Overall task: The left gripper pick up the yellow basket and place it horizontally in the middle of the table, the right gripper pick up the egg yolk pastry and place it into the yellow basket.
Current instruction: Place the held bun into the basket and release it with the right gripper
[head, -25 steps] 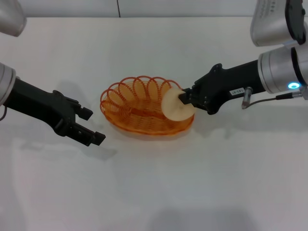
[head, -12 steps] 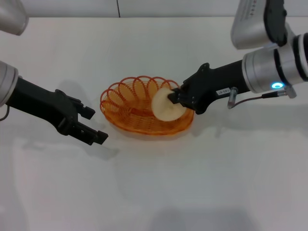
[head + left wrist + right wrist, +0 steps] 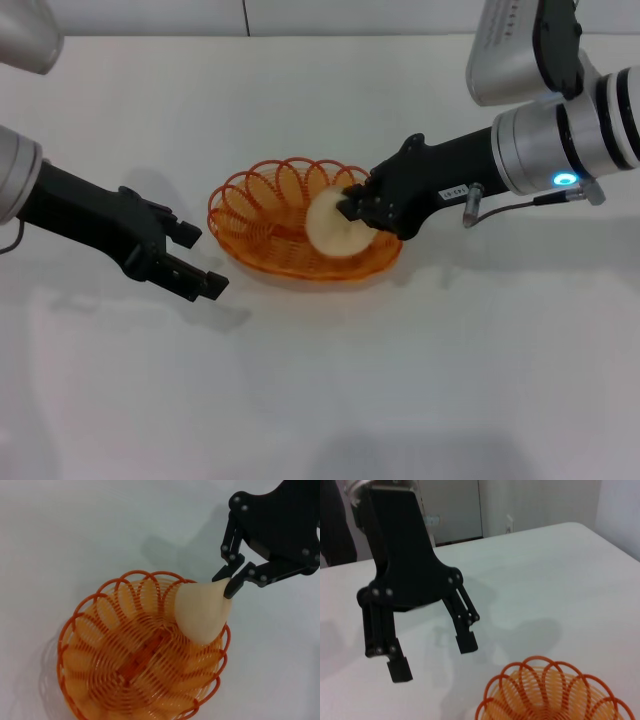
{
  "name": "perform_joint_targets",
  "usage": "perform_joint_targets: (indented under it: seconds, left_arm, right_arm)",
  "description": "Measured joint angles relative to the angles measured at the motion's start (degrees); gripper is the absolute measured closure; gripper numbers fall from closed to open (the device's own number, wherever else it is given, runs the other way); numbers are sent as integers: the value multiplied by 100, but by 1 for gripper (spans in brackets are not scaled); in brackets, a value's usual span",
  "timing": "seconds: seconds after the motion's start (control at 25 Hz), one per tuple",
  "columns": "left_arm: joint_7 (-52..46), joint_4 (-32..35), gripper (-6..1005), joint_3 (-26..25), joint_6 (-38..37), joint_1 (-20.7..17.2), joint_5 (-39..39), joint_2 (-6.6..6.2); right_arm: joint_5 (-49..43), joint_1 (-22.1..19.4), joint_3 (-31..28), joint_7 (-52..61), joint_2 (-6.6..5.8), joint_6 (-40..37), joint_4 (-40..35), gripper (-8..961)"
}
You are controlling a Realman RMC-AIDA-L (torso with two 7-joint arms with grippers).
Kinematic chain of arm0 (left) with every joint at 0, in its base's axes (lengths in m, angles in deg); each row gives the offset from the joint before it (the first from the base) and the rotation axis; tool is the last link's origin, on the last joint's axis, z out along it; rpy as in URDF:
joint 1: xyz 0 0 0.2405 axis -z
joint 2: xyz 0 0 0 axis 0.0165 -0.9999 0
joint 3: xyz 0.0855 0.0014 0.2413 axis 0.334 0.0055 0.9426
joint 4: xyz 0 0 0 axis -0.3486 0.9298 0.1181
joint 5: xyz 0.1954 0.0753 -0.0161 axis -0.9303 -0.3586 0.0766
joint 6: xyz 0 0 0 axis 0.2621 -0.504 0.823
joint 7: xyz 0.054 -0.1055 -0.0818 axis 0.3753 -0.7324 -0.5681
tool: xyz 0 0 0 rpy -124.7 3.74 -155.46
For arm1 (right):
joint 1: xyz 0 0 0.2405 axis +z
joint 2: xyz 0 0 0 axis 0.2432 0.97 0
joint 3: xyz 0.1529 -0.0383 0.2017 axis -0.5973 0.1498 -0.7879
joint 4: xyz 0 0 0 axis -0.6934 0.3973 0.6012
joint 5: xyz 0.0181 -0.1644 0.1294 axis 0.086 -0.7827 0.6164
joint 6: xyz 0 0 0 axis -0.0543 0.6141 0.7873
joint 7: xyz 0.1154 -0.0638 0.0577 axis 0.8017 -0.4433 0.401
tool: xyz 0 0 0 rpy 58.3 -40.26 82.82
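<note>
The yellow basket (image 3: 290,222), orange and oval, lies flat in the middle of the white table (image 3: 320,380). My right gripper (image 3: 352,203) is starting to open on the egg yolk pastry (image 3: 330,226) and holds it tilted over the basket's right part, just above the wire floor. In the left wrist view the pastry (image 3: 200,611) hangs over the basket (image 3: 135,665) rim, pinched by the right gripper (image 3: 227,582). My left gripper (image 3: 195,260) is open and empty, just left of the basket. It also shows in the right wrist view (image 3: 432,655), beyond the basket (image 3: 555,690).
The table's far edge (image 3: 250,36) runs along the top of the head view. A thin cable (image 3: 500,205) hangs from my right wrist above the table.
My right gripper has carried the pastry leftward and lower, from the basket's right rim to over its inside. My left gripper has barely shifted.
</note>
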Motion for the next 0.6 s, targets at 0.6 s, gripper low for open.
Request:
perform_joint_targets:
  seconds: [0.6]
  left_arm:
    - [24, 0, 111, -32, 6, -19, 19, 0]
  right_arm:
    - [101, -371, -91, -80, -47, -103, -592, 540]
